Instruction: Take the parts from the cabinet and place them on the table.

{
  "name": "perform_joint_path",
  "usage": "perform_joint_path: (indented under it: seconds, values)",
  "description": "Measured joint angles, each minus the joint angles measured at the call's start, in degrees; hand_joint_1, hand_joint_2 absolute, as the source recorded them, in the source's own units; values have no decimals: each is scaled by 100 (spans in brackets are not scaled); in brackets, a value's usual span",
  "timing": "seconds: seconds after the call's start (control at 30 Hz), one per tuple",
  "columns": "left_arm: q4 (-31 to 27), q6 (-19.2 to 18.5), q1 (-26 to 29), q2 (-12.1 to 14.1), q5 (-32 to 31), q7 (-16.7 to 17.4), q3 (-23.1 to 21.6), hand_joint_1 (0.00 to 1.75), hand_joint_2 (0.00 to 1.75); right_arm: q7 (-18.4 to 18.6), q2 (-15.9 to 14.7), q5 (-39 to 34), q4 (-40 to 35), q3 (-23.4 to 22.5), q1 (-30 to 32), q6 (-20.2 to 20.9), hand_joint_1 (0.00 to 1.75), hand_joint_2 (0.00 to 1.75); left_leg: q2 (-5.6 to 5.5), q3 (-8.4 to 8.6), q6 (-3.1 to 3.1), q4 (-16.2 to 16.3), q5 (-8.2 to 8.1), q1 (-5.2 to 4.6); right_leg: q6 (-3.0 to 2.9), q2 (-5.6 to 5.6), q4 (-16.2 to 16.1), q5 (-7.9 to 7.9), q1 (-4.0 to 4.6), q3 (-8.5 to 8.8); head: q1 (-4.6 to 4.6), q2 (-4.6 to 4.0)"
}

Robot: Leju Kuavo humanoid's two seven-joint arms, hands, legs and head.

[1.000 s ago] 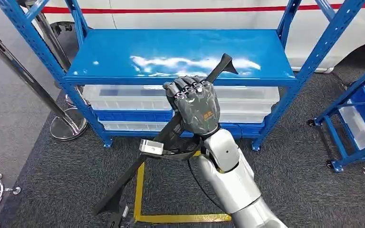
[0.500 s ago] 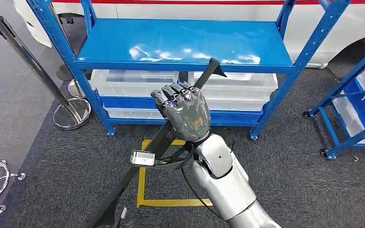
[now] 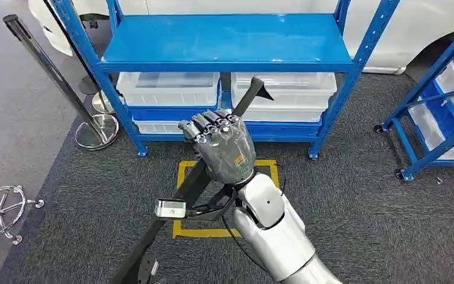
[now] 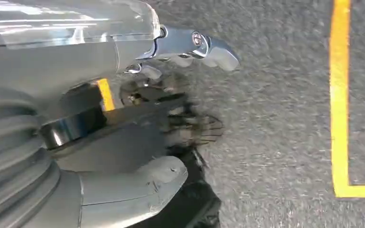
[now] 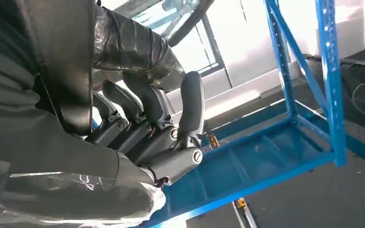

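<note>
Near the middle of the head view, the right hand (image 3: 221, 148) is clenched around a long black bar-shaped part (image 3: 201, 177), which slants from the near left, low by the carpet, up to its angled far tip in front of the blue shelving rack (image 3: 227, 38). A small silver wrist camera sits on a bracket below the hand, beside the silver forearm (image 3: 272, 222). Clear plastic bins (image 3: 168, 89) rest on the rack's lower shelf, under its bare blue top shelf. A yellow floor marking (image 3: 180, 228) lies on the dark carpet beneath the arm, a chrome stanchion (image 3: 53, 77) leans at the far left, and a second blue rack (image 3: 437, 118) stands at the right. From the left wrist, the left hand (image 4: 138, 118) hangs above the grey carpet near a yellow line (image 4: 340, 95); it is released. From the right wrist, dark fingers (image 5: 190, 107) wrap the black part (image 5: 62, 61), with blue rack framing (image 5: 328, 80) beyond.
</note>
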Motion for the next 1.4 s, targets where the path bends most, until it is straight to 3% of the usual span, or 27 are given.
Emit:
perform_joint_path:
  seconds: [0.03,0.13,0.17,0.2,0.23,0.3,0.33,0.37,0.4,0.47,0.53,0.67,0.7,0.8,0.83,0.87,0.93,0.97,1.0,1.03,1.07,1.17,1.2,1.27,1.33,1.37,1.4]
  values:
    - [0,0,-16,2,-2,0,0,0,175,7,2,4,-24,0,-7,0,175,175,0,300,38,-548,-223,-26,33,-8,24,41,13,-42,7,0]
    - [0,-9,-2,2,-20,18,0,0,175,61,6,35,-41,22,3,0,175,175,1,176,153,-548,-149,-69,132,-23,-48,258,-16,-66,4,0]
    - [2,-9,31,-2,-33,24,0,0,175,74,0,33,-44,22,13,0,175,175,38,132,221,-618,-35,14,176,-7,-44,263,-9,-114,7,0]
    - [2,-11,26,-4,-35,31,2,0,175,85,-7,33,-50,22,13,0,175,175,61,70,265,-611,45,-9,198,37,78,-9,-20,-170,7,0]
    - [2,-13,15,-6,-35,31,2,0,175,98,-15,33,-54,22,13,0,175,175,63,-35,302,-600,128,-10,210,42,381,-430,-25,-267,7,0]
    - [2,-26,11,-18,-50,33,2,0,175,105,-29,39,-68,24,22,0,175,175,65,-247,317,-578,282,-18,246,52,1218,-1060,-32,-437,7,0]
    - [2,-28,11,-22,-59,33,2,0,175,103,-37,39,-68,22,27,0,175,175,68,-359,313,-560,354,-18,257,53,1580,-1132,-33,-487,9,0]
    - [2,-33,11,-22,-72,35,2,0,175,103,-50,48,-68,22,41,0,175,175,72,-479,300,-535,435,-18,267,53,1775,-994,-45,-449,9,0]
    - [2,-35,9,-22,-79,35,2,0,175,103,-61,55,-68,22,54,0,175,175,74,-591,287,-513,499,-17,270,53,1731,-773,-61,-310,7,0]
    - [2,-39,2,-28,-87,35,2,0,175,103,-66,76,-89,24,57,0,175,175,73,-812,240,-434,620,-11,258,51,1071,-456,-83,301,7,0]
    - [2,-42,-11,-39,-96,33,0,0,175,105,-61,76,-155,35,61,0,175,175,55,-927,163,-369,711,-32,210,72,23,-948,-40,970,4,0]
    - [2,-52,2,-52,-103,35,-2,0,175,138,-83,55,-177,37,69,2,175,175,47,-956,21,-489,974,-3,35,72,7,-719,-20,790,4,0]
    - [2,-55,3,-55,-101,35,-2,0,175,138,-85,46,-177,39,71,2,175,175,36,-1028,-2,-385,755,29,-16,49,5,-637,-37,732,2,0]
    - [2,-57,9,-57,-94,39,0,0,175,140,-90,-13,-186,46,84,4,175,175,35,-1295,-54,710,-370,29,-95,52,5,-395,-18,432,0,0]
    - [2,-57,1,-57,-90,39,0,0,175,142,-92,-39,-186,46,89,4,175,175,34,-1337,-63,1116,-540,28,-100,52,10,-310,-3,326,-2,0]
    - [2,-59,-3,-59,-83,37,0,0,175,164,-96,-81,-181,52,93,4,175,175,34,-1310,-62,1368,-509,28,-99,51,18,-226,11,212,0,0]
    - [2,-59,-4,-59,-68,31,0,0,175,252,-114,-107,-153,87,86,2,175,175,32,-974,-22,1232,-121,20,-97,50,30,-76,36,12,-2,0]
    - [2,-59,-9,-59,-63,20,0,0,175,286,-123,-107,-146,101,79,2,175,175,30,-643,26,870,45,4,-93,51,35,2,50,-80,-2,0]
    - [2,-59,-31,-57,-46,15,0,0,175,326,-122,-103,-144,116,59,2,175,175,26,-198,110,335,9,-36,-87,54,43,83,48,-140,-2,0]
    - [-2,-59,-54,-50,-28,13,0,0,175,359,-125,-94,-144,142,40,2,175,175,31,265,196,-235,-266,-79,-51,57,52,142,61,-169,0,0]
    - [-2,-59,-79,-57,-26,0,2,0,175,380,-129,-85,-144,151,12,2,175,175,37,425,191,-629,-369,-100,-22,44,49,198,43,-182,0,0]
    - [-2,-59,-90,-68,-17,0,2,0,175,435,-138,-79,-144,195,-9,2,175,175,34,307,282,-661,-181,-140,100,12,-111,457,6,-174,0,0]
    - [2,-61,-76,-79,-17,2,2,0,175,446,-158,-79,-133,195,-9,2,175,175,72,268,297,-721,-44,-75,127,35,-85,387,6,-215,0,0]
    - [2,-59,-92,-83,-17,2,2,0,175,474,-188,-79,-129,197,-25,2,175,175,69,59,375,-730,153,-76,177,77,443,-437,-11,-392,2,0]
    - [2,-61,-82,-94,-15,0,2,0,175,490,-214,-77,-120,199,-23,2,175,175,70,-174,360,-716,328,-76,225,75,1281,-976,-40,-545,4,0]
    - [2,-61,-74,-101,-17,0,2,0,175,505,-225,-77,-111,199,-24,2,175,175,78,-297,347,-697,410,-73,247,75,1613,-1000,-54,-570,7,0]
    - [2,-61,-72,-103,-17,0,4,0,175,518,-243,-96,-94,199,-24,2,175,175,81,-434,329,-671,492,-67,268,72,1765,-822,-72,-501,7,0]
